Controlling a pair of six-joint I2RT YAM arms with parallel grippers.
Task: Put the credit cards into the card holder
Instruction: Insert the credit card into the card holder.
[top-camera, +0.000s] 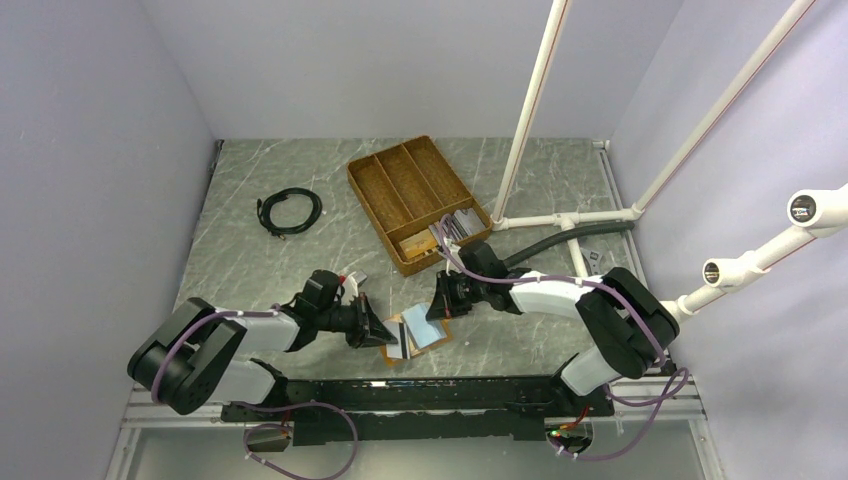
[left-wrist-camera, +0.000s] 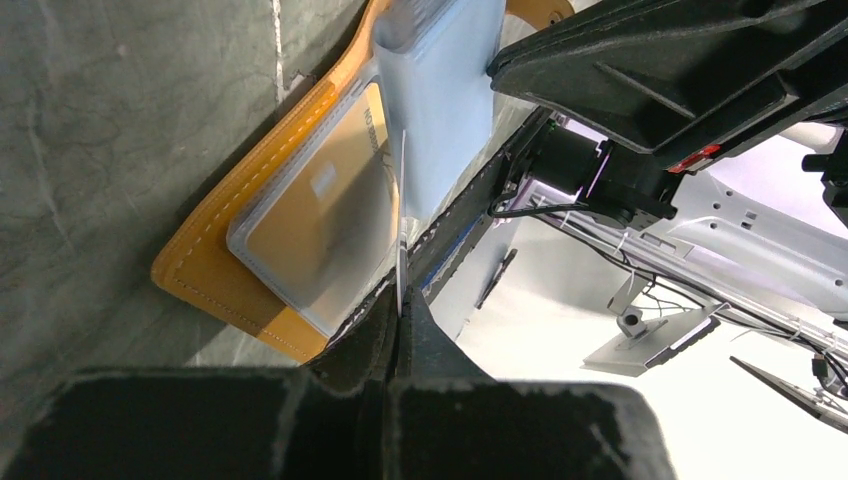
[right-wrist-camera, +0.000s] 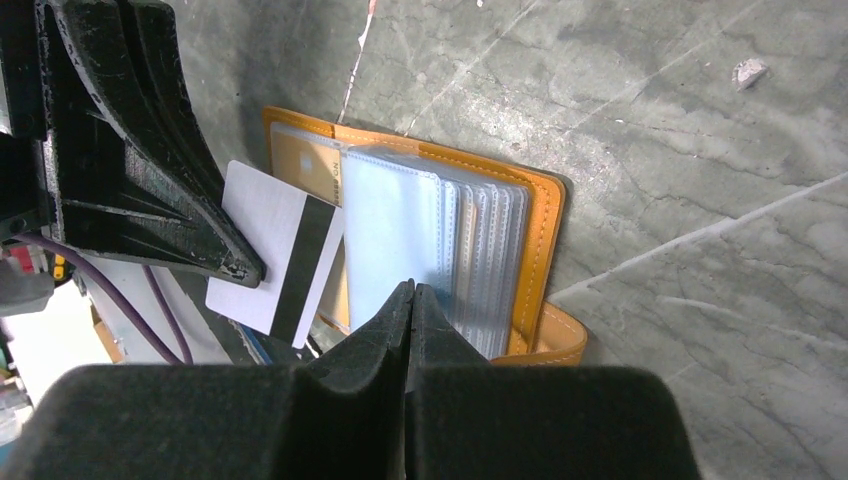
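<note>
Leather of the holder (right-wrist-camera: 547, 232) shows orange around a stack of clear sleeves; it lies open and flat on the grey marbled table (right-wrist-camera: 680, 130), near the front edge between the two arms. The left gripper (left-wrist-camera: 400, 312) is clamped on a card (right-wrist-camera: 275, 250), white with a black stripe, which the left wrist view shows only as a thin edge. The card sits over the holder's left page, just beside the sleeve stack and partly off the leather toward the table's near edge. An orange-toned card is already under the clear window of that left page. The right gripper (right-wrist-camera: 410, 297) has its fingers pressed together on the near edge of one pale sleeve (right-wrist-camera: 390, 235), which the left wrist view shows standing up off the rest. The two grippers are close together over the holder, apart but nearly facing. Well behind them the tray (top-camera: 377, 220) rests at an angle, with more cards (top-camera: 458, 226) standing in its near compartment.
</note>
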